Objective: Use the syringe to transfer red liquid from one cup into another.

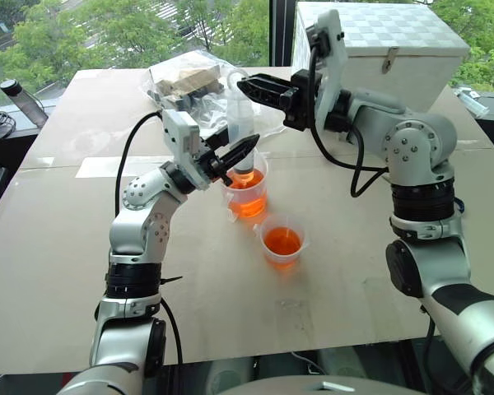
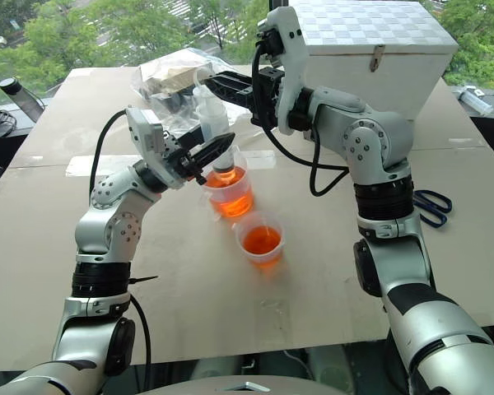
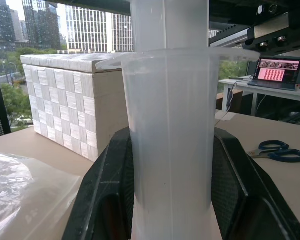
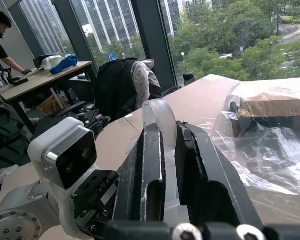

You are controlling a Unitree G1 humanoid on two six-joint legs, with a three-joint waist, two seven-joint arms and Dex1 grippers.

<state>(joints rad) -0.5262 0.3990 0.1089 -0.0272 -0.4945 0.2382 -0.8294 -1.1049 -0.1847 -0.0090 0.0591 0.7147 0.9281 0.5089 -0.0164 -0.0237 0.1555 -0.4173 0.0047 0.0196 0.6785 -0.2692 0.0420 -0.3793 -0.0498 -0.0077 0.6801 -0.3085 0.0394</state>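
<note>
The clear syringe (image 1: 241, 119) stands upright with its tip down in the taller cup (image 1: 249, 197), which holds orange-red liquid (image 1: 249, 206). My left gripper (image 1: 249, 148) is shut on the syringe barrel (image 3: 170, 150), just above the cup's rim. From the right, my right gripper (image 1: 245, 85) reaches in level and is shut on the plunger's top end (image 4: 159, 117). The shorter cup (image 1: 282, 243) stands just in front and to the right of the taller one, with orange-red liquid in it and nothing touching it.
A white woven box (image 1: 387, 41) stands at the back right, and a clear plastic bag (image 1: 189, 82) of items lies behind the cups. Blue scissors (image 2: 432, 206) lie at the right. A dark bottle (image 1: 20, 99) stands off the far left. A person (image 4: 0, 40) stands at a distant desk.
</note>
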